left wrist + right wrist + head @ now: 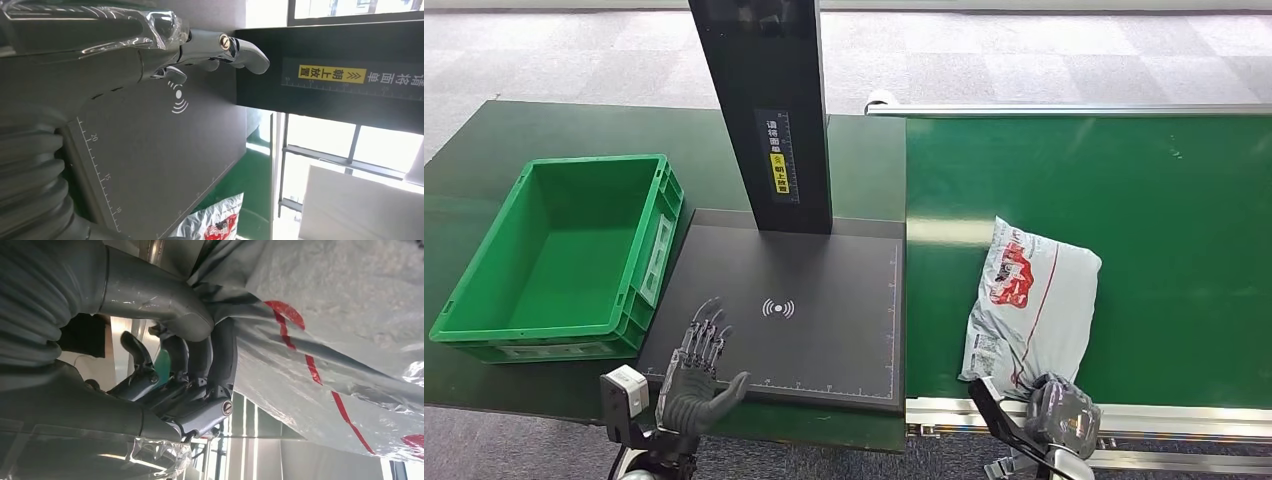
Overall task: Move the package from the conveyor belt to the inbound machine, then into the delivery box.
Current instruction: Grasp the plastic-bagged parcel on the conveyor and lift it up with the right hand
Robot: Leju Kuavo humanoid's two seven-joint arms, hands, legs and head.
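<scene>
A grey plastic package (1027, 300) with red print lies on the green conveyor belt (1164, 200), close to its near edge. My right hand (1056, 408) grips the package's near end; in the right wrist view the thumb and fingers (200, 360) pinch the bunched plastic of the package (340, 330). My left hand (696, 370) hovers flat and open over the near left corner of the black inbound machine's pad (824, 320), fingers (235, 47) stretched out. The green delivery box (564, 255) stands empty left of the pad.
The machine's black post (769, 110) rises from the far side of the pad. A metal rail (1124, 415) runs along the conveyor's near edge. Dark green tabletop (484, 160) surrounds the box. Grey carpet lies beyond.
</scene>
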